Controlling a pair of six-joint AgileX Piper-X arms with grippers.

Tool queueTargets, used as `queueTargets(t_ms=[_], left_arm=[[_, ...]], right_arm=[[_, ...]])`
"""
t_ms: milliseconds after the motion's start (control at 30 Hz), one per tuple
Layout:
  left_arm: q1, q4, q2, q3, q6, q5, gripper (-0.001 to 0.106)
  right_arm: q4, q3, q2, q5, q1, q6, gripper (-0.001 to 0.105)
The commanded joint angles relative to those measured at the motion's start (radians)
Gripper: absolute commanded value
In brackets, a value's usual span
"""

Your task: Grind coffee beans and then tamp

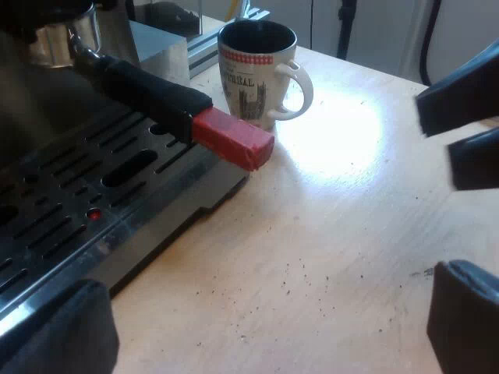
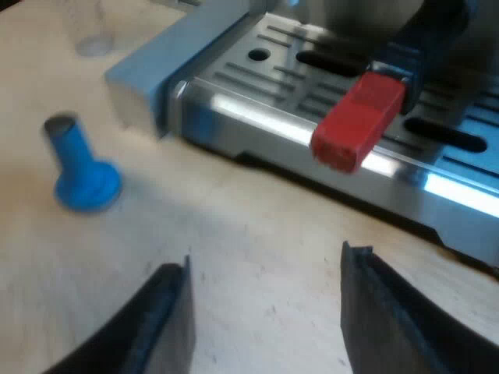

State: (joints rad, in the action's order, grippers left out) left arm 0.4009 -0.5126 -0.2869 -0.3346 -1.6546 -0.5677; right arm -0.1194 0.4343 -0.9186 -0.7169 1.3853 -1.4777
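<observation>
1. The right claw (image 2: 265,312) is held spread and empty, low over the desk (image 2: 257,234) and aimed at the red end (image 2: 359,121) of the holder (image 1: 62,39). If it is closed too early, only the tip would likely be pinched, and the grip lost in the twist.
2. The holder is seen locked into the front of the machine (image 2: 234,109), its red end jutting past the drip tray (image 1: 70,195). A straight pull rather than a turn could strain the lock.
3. The blue tamper (image 2: 82,175) stands on the desk near this claw and could be toppled by a wide swing.
4. The left claw (image 1: 261,327) is likewise spread and empty, hung low over the desk beside the tray's edge. The mug (image 1: 257,66), just beyond the red end, could be clipped.
</observation>
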Motion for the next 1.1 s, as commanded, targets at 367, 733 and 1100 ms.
queueTargets(t_ms=[367, 733, 1100], left_arm=[[0.003, 0.018, 0.000, 0.000, 0.001, -0.013, 0.082], [0.003, 0.018, 0.000, 0.000, 0.001, -0.013, 0.082], [0.003, 0.018, 0.000, 0.000, 0.001, -0.013, 0.082]], right_arm=[[0.395, 0.005, -0.365, -0.279, 0.002, 0.067, 0.025], [0.565, 0.005, -0.452, -0.265, -0.109, 0.067, 0.001], [0.573, 0.007, -0.454, -0.177, -0.207, 0.060, 0.004]])
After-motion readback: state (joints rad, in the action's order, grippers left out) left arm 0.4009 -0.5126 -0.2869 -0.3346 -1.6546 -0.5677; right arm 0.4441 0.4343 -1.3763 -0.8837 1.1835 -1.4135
